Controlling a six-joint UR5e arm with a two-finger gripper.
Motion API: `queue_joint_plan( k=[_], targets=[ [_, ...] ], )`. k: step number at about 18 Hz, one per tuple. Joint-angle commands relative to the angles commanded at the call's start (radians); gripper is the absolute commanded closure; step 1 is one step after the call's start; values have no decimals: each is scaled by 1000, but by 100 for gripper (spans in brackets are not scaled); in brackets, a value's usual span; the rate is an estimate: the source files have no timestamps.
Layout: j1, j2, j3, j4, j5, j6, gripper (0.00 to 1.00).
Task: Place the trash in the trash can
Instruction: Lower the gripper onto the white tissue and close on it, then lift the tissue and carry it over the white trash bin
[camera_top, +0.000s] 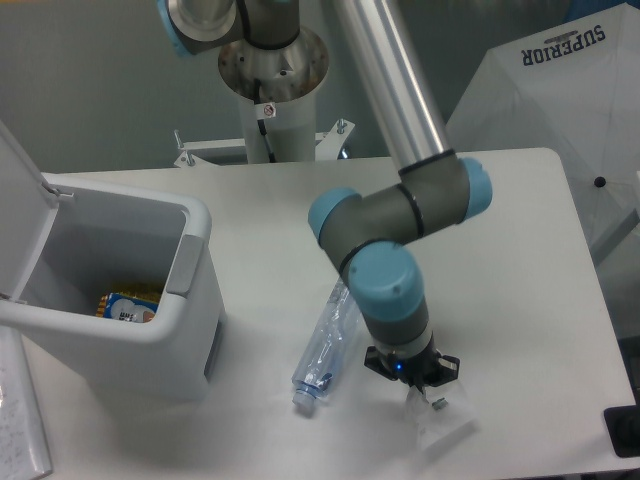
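- Your gripper (420, 385) appears pinched on the top of the white wrapper (438, 420), which hangs down to the table (520, 260).
- The crushed bottle (325, 350) lies just beside it, ungrasped.
- The trash can (130, 300) stands well left, lid open for dropping.

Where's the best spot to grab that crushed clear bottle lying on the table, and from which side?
Probably the mid-body of the crushed bottle, from straight above, fingers closing across its narrow width. It lies flat on the table, cap end toward the camera, and its flattened middle looks easiest to pinch. The hand is beside it, over the white wrapper.
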Motion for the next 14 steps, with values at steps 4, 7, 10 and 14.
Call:
queue_joint_plan(
  k=[4,7,10,14],
  targets=[
    [-5,55,-9,-5,-75,-52,93],
    [-15,123,-20,-6,-160,-115,93],
    [-29,198,-28,-6,-267,-178,92],
    [-60,281,-51,-6,-364,-215,89]
  ],
)
